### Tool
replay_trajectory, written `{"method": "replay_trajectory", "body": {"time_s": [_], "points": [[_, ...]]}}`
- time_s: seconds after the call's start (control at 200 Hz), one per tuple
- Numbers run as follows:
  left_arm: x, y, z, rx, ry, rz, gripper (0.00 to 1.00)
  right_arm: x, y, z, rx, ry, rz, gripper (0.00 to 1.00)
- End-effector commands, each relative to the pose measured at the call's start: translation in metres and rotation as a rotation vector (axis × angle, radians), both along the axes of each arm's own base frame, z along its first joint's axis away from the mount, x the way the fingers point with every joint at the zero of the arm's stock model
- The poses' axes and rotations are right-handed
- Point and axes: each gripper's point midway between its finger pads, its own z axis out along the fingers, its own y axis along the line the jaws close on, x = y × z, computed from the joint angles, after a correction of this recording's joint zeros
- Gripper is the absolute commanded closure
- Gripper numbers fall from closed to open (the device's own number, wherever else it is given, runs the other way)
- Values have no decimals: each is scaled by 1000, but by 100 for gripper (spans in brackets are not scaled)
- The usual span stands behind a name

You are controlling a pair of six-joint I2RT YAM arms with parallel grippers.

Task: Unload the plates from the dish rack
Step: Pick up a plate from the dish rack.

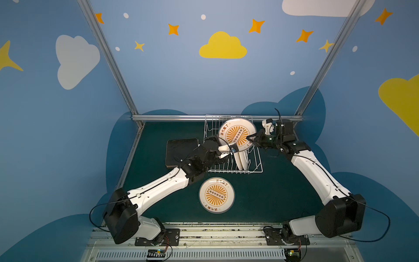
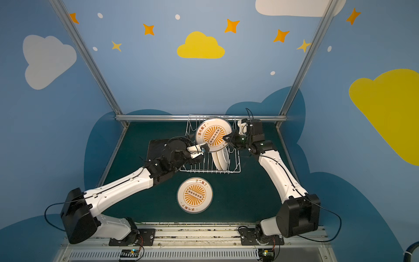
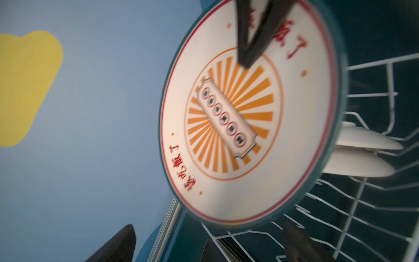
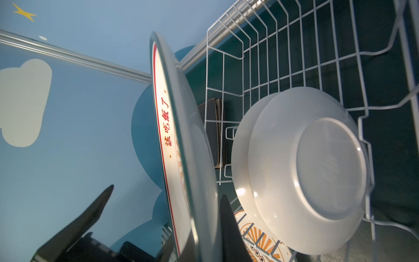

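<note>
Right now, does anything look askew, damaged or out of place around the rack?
Nothing broken or spilled. One oddity: a round plate hangs tilted above the dish rack, pinched at its rim by the right gripper alone; the left gripper is open beside it.

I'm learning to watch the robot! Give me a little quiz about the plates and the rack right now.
1. True or false: the right fingers are shut on the raised round plate.
2. How many white plates stand upright in the dish rack? A one, B two, C five.
3. Fill in: the flat plate lies on the table, in ___ of the rack.
Key: 1 true; 2 B; 3 front.
</note>
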Motion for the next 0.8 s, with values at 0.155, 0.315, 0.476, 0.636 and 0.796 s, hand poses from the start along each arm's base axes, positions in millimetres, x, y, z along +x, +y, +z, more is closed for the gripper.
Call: {"method": "replay_trajectory", "body": {"time_s": [0.155,0.315,0.476,0.636,0.796], "points": [[-5,31,55,-599,276,-48,1,-3,-22,28,-15,-168,-64,100],[1,38,63,-831,484,-101,1,-8,-21,29,-12,-204,-29,100],[10,33,57,-945,716,-144,1,-14,-17,31,-9,-255,25,100],[21,25,50,-1012,894,-171,1,-21,-12,35,-13,-300,76,100],[24,3,36,-1024,1098,-254,1,-26,-7,41,-10,-352,128,100]]}}
